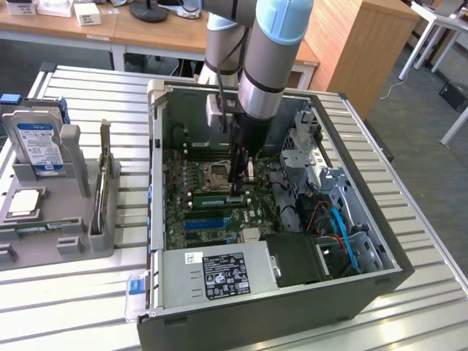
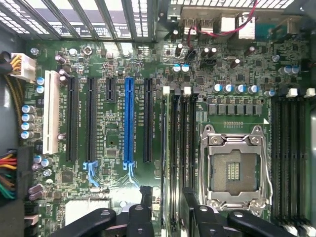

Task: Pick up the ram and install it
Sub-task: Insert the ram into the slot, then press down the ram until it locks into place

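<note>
- While the gripper [image 1: 235, 191] hangs open over the ram [image 1: 210, 197], the stick appears seated at 6 o'clock from the processor socket [image 1: 215, 174].
- Step: installation, likely release.
- Further motion demands a straight vertical path.

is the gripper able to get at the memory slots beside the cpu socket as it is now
Probably yes. The case lies open, and the gripper, jaws apart, hangs right above the memory slots beside the CPU socket. No cable or part appears to lie between them.
</note>
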